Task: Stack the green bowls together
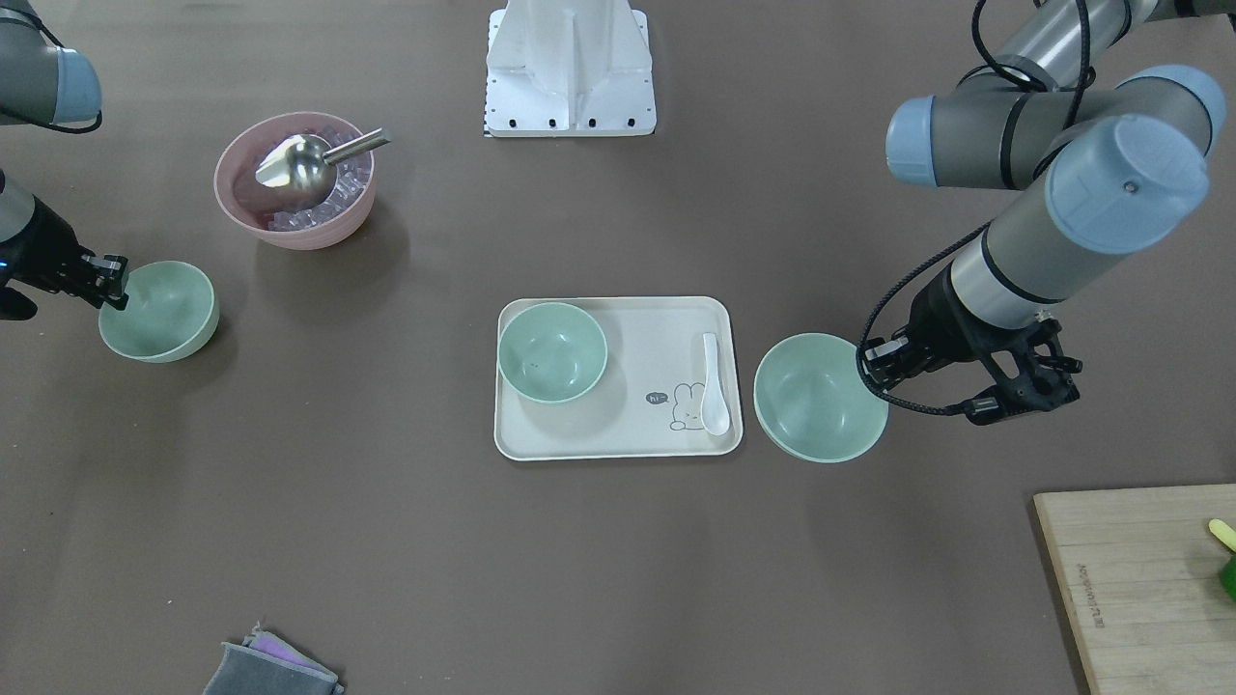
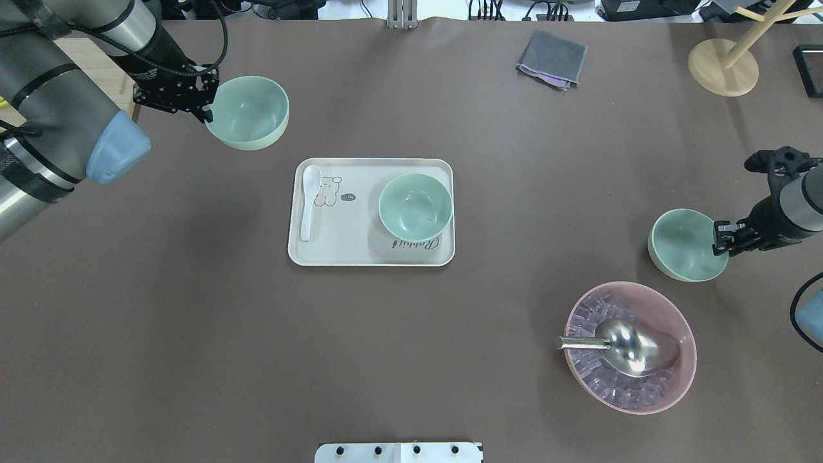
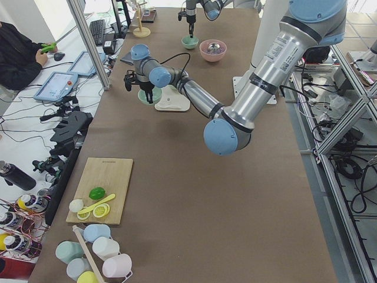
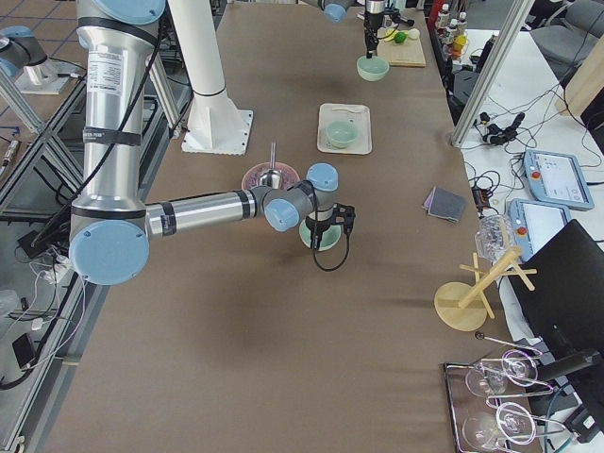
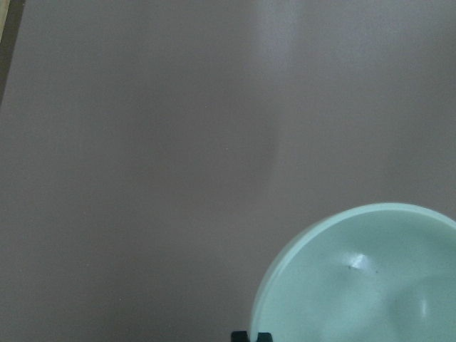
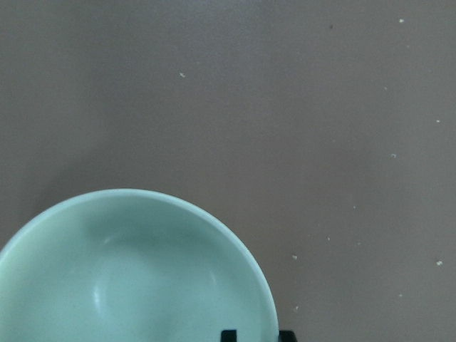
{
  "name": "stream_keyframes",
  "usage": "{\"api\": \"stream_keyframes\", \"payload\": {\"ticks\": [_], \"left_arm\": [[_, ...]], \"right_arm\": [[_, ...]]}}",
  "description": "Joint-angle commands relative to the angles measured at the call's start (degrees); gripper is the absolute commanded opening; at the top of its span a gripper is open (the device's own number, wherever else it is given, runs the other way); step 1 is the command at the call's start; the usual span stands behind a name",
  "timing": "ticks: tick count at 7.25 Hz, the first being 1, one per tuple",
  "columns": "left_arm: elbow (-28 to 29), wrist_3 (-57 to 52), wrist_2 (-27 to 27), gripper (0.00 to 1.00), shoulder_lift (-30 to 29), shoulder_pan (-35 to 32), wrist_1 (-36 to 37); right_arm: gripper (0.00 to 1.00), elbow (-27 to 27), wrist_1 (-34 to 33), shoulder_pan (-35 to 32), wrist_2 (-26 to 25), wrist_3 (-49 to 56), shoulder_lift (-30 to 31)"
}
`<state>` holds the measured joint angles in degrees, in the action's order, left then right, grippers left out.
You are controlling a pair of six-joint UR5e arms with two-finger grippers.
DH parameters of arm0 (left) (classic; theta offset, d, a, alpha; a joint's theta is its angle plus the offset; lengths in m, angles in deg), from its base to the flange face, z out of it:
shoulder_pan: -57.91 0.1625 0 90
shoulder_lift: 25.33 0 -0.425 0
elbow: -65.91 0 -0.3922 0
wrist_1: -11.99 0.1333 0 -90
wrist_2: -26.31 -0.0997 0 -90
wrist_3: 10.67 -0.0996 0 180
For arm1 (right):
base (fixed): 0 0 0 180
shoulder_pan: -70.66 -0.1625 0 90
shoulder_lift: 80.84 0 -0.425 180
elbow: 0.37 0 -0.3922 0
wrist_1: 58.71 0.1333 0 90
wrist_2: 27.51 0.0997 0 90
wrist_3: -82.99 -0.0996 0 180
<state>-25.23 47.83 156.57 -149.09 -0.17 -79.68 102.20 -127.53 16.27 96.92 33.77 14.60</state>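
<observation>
On the brown table (image 2: 450,360) a cream tray (image 2: 360,256) holds one green bowl (image 2: 415,207) and a white spoon (image 2: 308,199), a pink ice bowl (image 2: 685,379) stands aside, and only the right arm reaches low: the left gripper (image 2: 207,109) pinches the second green bowl (image 2: 251,112) by its rim, and the right gripper (image 2: 721,243) seemingly pinches the third green bowl (image 2: 681,244) beside the pink one.

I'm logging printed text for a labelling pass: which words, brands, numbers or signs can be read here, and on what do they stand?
"hi": in the dark speech bubble beside the rabbit drawing on the tray.
"Rabbit": cursive script on the tray floor, next to the green bowl; the last letters are unclear.
Cutting board: one line of small print near its edge, too small to read.
No other text is readable.
</observation>
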Motion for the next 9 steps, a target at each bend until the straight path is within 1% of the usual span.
{"api": "stream_keyframes", "payload": {"ticks": [1, 4, 5, 6, 7, 9], "left_arm": [[0.0, 0.0, 0.0, 0.0, -0.1, 0.3, 0.0], [-0.1, 0.3, 0.0, 0.0, -0.1, 0.5, 0.0], [-0.1, 0.6, -0.1, 0.0, -0.6, 0.5, 0.0], [-0.1, 0.7, 0.0, 0.0, -0.9, 0.5, 0.0], [0.0, 1.1, -0.1, 0.0, -1.2, 0.7, 0.0], [0.0, 2.7, 0.0, 0.0, -2.5, 1.3, 0.1]], "right_arm": [[0.26, -0.2, 0.0, 0.0, 0.0, 0.0, 0.0], [0.26, -0.7, 0.0, 0.0, 0.0, 0.0, 0.1], [0.17, -0.9, 0.0, 0.0, 0.0, 0.0, 0.1], [0.04, -0.9, 0.0, 0.0, 0.1, 0.1, 0.0], [0.0, -0.9, 0.0, 0.0, 0.1, 0.1, 0.0], [0.0, -0.4, 0.0, -0.1, 1.2, 0.1, -0.2]]}}
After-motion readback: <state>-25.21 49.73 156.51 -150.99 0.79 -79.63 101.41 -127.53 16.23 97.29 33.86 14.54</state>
